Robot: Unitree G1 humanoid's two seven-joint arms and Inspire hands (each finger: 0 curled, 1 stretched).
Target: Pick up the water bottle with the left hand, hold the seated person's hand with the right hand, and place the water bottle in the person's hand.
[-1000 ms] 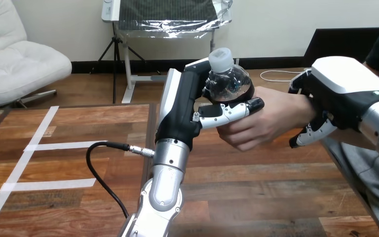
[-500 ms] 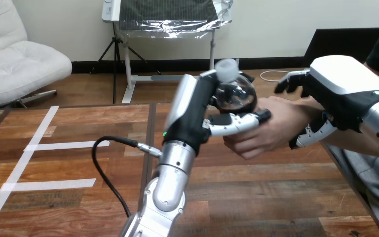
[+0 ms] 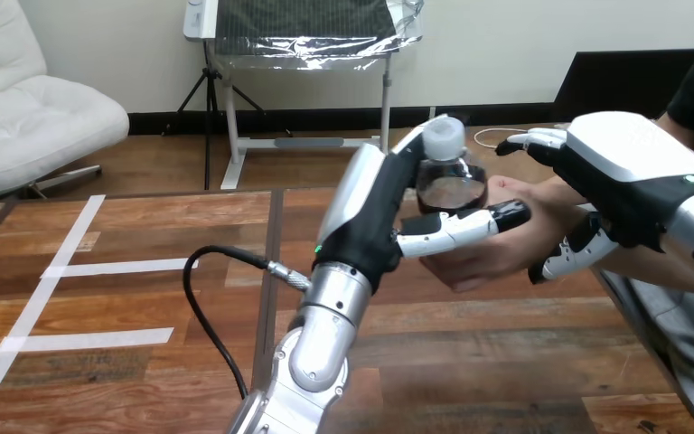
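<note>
- Across the lower and left parts of the frame, a brown wooden table (image 3: 145,226) with plank grain is spreading out, and white tape strips (image 3: 117,268) are lying in lines over its left part.
- At lower centre, a thin black cable (image 3: 201,312) is looping over the table and running up to the silver left forearm.
- Right of centre and above the table, the robot's left hand (image 3: 372,215) is opening to release a clear plastic water bottle (image 3: 452,185). Its thumb is crossing the bottle's lower front and its fingers are reaching behind.
- The water bottle is being held off the table, close to upright. Its long axis is running from bottom to top of the frame, and its round white cap (image 3: 443,137) is pointing up.
- From the right, the person's hand (image 3: 497,249) is cupping the bottle's base from below and touching the left hand's thumb.
- At the frame's right, the right hand (image 3: 633,172) is hanging over the person's wrist (image 3: 547,194). Its fingers are stretching out straight above the wrist and its thumb is reaching beneath, so the hand is lying open rather than clasping.
</note>
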